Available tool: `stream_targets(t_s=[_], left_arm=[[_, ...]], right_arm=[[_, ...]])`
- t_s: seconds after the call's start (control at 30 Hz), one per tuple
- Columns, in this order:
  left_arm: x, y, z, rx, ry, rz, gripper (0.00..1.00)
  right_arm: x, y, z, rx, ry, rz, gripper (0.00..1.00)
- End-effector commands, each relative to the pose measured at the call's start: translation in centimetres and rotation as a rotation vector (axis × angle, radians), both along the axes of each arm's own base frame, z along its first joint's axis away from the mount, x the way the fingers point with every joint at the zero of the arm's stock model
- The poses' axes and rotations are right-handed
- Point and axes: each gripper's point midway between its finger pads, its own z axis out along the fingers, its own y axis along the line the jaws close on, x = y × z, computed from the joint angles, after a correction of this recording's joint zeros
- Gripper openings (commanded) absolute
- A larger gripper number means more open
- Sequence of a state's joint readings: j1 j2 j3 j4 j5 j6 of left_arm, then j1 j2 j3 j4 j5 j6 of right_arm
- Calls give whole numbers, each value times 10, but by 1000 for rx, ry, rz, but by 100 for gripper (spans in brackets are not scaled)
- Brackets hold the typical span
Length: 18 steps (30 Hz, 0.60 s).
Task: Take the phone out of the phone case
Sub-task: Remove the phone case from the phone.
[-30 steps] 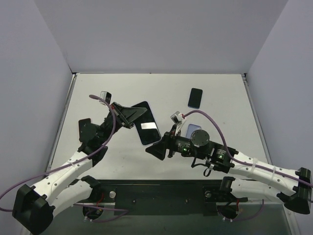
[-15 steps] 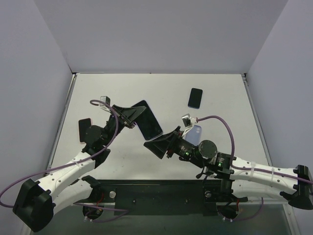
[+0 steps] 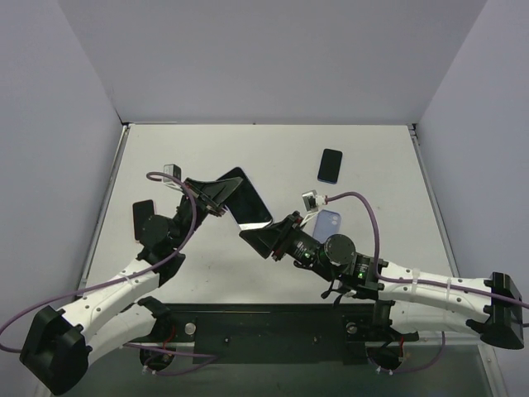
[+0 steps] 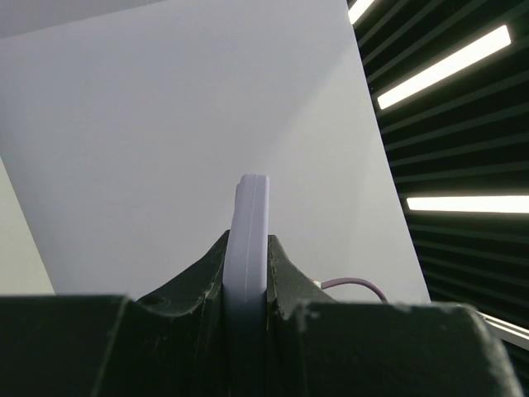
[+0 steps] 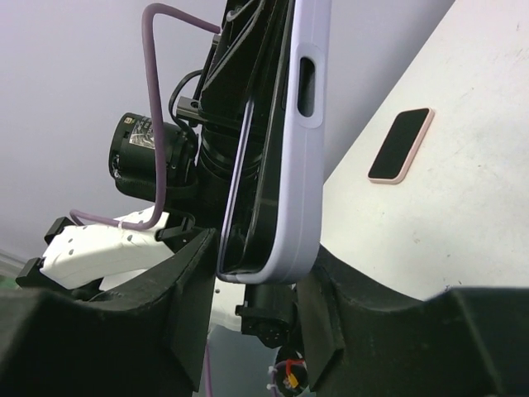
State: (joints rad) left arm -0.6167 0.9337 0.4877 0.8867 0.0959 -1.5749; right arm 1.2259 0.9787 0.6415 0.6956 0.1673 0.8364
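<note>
The left pincer [image 4: 247, 241] pinches the lilac phone case [image 4: 251, 203] across its thickness and holds it tilted above the surface [image 3: 380, 190], with the phone [image 3: 248, 203] still inside. The right pincer [image 5: 260, 277] straddles the case's lower corner, fingers close on both sides; I cannot tell whether they press. Far beyond it, a second handset [image 5: 401, 145] lies flat.

Beyond the cased phone [image 3: 248, 198], toward the back wall, the bench [image 3: 182, 149] offered wide open room. On the phone's left side the left fingers [image 3: 212, 193] and their arm blocked the way. On its near side stood the right fingers [image 3: 261, 239]. To its right lay a dark phone [image 3: 331, 165] and a lilac case [image 3: 329, 222].
</note>
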Motion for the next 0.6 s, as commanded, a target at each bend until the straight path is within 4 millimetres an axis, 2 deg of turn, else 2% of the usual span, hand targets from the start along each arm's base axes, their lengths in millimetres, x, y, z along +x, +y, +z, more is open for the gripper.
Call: stream_targets(t_s=[0.0,0.1,0.13,0.17,0.2,0.27,0.3,0.33,0.37,0.4,0.43,0.5,0.53,0.57], left_arm=[[-21,17,52,-137,-132,-3,0],[-24,19,55,-145,-131,-9,0],[-26,20,59,-152,-137,-10,0],[-27,21,59,-162,-125,-21,0],[-28,21,59,-164,-108,-28,0],[-29,21,58,-175,-51,-59,0],[-27,17,50,-161,8,-87,0],[-31,16,56,-164,18,-108,0],[-33,13,53,-147,53,-136,0],[-39,12,54,-139,57,-166,0],[-39,9,50,-135,105,-187,0],[-45,9,44,-153,157,-236,0],[-50,11,45,-177,179,-266,0],[-52,12,41,-192,201,-278,0]], right_arm=[[-4,6,31,93,-32,22,33],[-6,7,31,96,-41,31,23],[-6,7,29,86,-50,31,13],[-5,7,27,75,-55,28,9],[-5,8,22,41,-73,28,0],[-6,10,11,-37,-127,42,0],[-7,13,6,-70,-153,56,0],[-9,16,-11,-173,-209,79,0],[-8,18,-11,-215,-249,84,0],[-7,20,-33,-328,-288,102,0],[-5,19,-43,-416,-337,110,0],[0,17,-54,-517,-391,106,0],[1,19,-52,-541,-415,107,0],[2,15,-63,-614,-441,119,0]])
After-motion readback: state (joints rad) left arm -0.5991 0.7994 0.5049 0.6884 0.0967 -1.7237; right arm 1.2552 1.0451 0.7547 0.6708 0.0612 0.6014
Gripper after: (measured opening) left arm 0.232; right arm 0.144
